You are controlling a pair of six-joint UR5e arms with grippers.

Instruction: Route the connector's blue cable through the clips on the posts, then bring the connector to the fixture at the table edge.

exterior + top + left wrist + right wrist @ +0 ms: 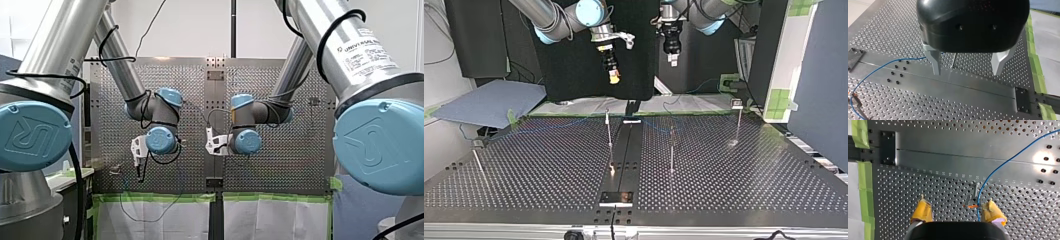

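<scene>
The blue cable (1010, 158) crosses the perforated table and runs through a clip with an orange mark on a thin post (975, 192). My right gripper (958, 212) hangs open above that post, which shows between its yellow pads (923, 211). My left gripper (966, 68) is open too, its metal fingers (934, 62) on either side of that same post (953, 60) far below. The cable (885, 65) trails away to a further clip (855, 98). In the top view both grippers (613, 75) (672, 57) hover high over the far edge. I cannot pick out the connector.
Several thin posts (609, 130) (671, 147) (738, 122) (476, 155) stand on the plate. A dark plate (616, 198) sits on the central rail at the near edge in the top view. Green tape (865, 185) lines the table's border.
</scene>
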